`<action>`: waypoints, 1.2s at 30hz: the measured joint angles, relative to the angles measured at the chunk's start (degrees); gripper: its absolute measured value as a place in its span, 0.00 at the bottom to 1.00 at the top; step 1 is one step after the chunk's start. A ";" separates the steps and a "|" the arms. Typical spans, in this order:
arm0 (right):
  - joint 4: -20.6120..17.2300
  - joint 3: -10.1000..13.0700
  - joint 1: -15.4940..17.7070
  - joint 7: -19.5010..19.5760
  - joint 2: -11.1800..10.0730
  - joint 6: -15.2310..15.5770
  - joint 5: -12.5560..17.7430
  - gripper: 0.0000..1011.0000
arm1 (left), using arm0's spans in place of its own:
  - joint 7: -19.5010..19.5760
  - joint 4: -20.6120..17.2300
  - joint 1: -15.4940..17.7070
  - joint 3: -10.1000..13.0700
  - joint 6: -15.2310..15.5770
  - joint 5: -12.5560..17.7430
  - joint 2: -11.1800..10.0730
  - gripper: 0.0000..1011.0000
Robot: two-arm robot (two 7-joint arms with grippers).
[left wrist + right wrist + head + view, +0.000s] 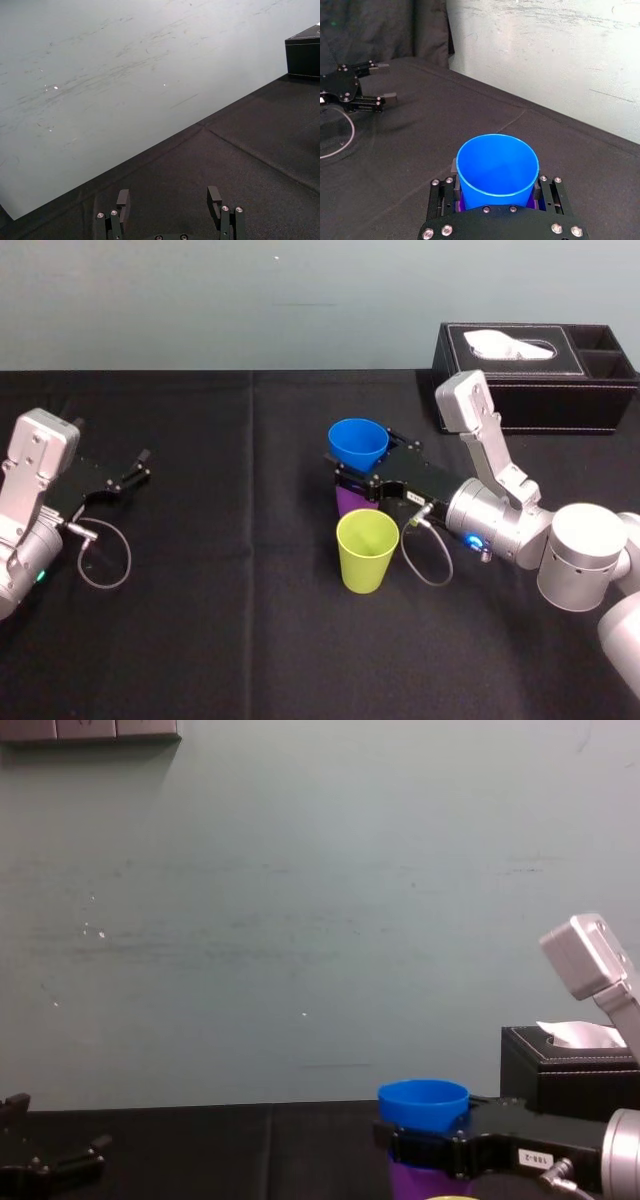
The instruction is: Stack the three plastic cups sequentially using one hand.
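- Far left: left tool (pixel 133 472), parked low over the black bench (pixel 220 620), fingers spread wide apart, nothing between them.
- From the left wrist camera: same tool (pixel 169 197), two dark fingertips well apart, bare black cloth beyond them and a pale wall (pixel 125 75) behind.
- Centre, a little to the right: blue cup (pixel 358 443), upright, mouth open to the ceiling, lower part set down into the purple cup (pixel 349 502) beneath it.
- Depth of the blue cup inside the purple one: cannot tell.
- Same spot: right tool (pixel 352 472), reaching in from the right, fingers closed against both sides of the blue cup below its rim, a strip of purple showing under the fingers.
- From the right wrist camera: blue cup (pixel 497 170) held between the black fingers, hollow inside plain to see.
- Just in front of that pair, nearer the robot: yellow-green cup (pixel 367 550), upright on the bench, standing alone, close beside the purple cup; touching or not, cannot tell.
- Far right, at the back of the bench near the wall: black tissue box (pixel 530 390), white tissue poking out of the top, well apart from the cups.
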State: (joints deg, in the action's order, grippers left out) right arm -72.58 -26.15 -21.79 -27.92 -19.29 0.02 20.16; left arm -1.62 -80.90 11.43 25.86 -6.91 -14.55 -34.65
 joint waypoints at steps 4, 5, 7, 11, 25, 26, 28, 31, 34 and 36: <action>0.12 0.09 0.18 0.25 0.03 0.00 -0.25 0.74 | 0.00 0.00 0.00 0.00 0.00 0.00 0.00 1.00; 0.12 0.11 0.18 0.26 0.03 0.00 -0.24 0.74 | 0.00 0.00 0.00 0.00 0.00 0.00 0.00 1.00; 0.11 0.12 0.18 0.27 0.03 0.00 -0.24 0.74 | 0.00 0.00 0.00 0.00 0.00 0.00 0.00 1.00; 0.09 0.14 0.18 0.29 0.01 0.00 -0.21 0.74 | 0.00 0.00 0.00 0.00 0.00 0.00 0.00 1.00; 0.01 0.14 0.13 0.33 -0.04 0.06 -0.10 0.99 | 0.00 0.00 0.00 0.00 0.00 0.00 0.00 1.00; 0.01 0.14 0.13 0.33 -0.04 0.07 -0.10 0.99 | 0.00 0.00 0.00 0.00 0.00 0.00 0.00 1.00; 0.00 0.13 0.12 0.33 -0.04 0.08 -0.08 0.99 | 0.00 0.00 0.00 0.00 0.00 0.00 0.00 1.00; -0.49 0.27 0.23 0.34 -0.12 0.08 -0.03 0.99 | 0.00 0.00 0.00 0.00 0.00 0.00 0.00 1.00; -2.58 1.11 1.00 0.74 -0.59 0.13 0.24 0.99 | 0.00 0.00 0.00 0.00 0.00 0.00 0.00 1.00; -4.19 1.76 1.71 0.98 -1.05 0.34 0.62 0.99 | 0.00 0.00 0.00 0.00 0.00 0.00 0.00 1.00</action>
State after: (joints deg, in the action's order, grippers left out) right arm -76.77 -24.39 -20.08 -26.94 -20.34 0.35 20.78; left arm -1.62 -80.90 11.43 25.86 -6.91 -14.55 -34.65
